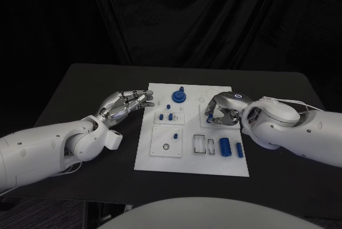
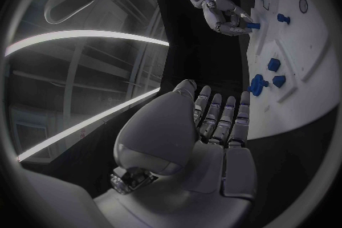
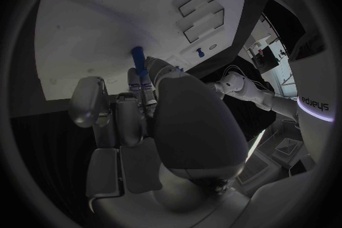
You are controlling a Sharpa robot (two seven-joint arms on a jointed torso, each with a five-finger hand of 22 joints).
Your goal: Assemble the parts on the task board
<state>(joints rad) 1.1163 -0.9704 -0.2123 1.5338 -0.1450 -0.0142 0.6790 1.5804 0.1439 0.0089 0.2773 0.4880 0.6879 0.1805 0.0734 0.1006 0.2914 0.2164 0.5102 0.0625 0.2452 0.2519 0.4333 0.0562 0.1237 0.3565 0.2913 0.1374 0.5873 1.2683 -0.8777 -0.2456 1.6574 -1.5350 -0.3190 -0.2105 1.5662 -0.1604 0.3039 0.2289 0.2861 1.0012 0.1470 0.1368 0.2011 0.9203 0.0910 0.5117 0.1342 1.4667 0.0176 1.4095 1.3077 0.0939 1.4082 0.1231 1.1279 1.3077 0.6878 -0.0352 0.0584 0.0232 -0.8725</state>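
The white task board [image 1: 191, 162] lies mid-table. My right hand [image 1: 222, 109] curls over its right upper part and pinches a small blue peg [image 3: 139, 60] at its fingertips, the peg's end at the board surface; the left wrist view shows the same right hand [image 2: 228, 16] and the peg [image 2: 251, 25]. My left hand [image 1: 127, 104] hovers at the board's left edge with its fingers stretched out and close together, holding nothing; in its own wrist view the left hand [image 2: 214, 125] points toward the board [image 2: 306, 77]. A round blue knob [image 1: 179, 95] stands at the board's far edge.
Small blue pieces [image 1: 169, 115] sit in a raised block left of the right hand. A blue cylinder [image 1: 224, 146] and a blue bar [image 1: 239, 150] lie at the board's near right, beside two empty rectangular slots [image 1: 200, 144]. A black ring mark [image 1: 167, 146] shows near left.
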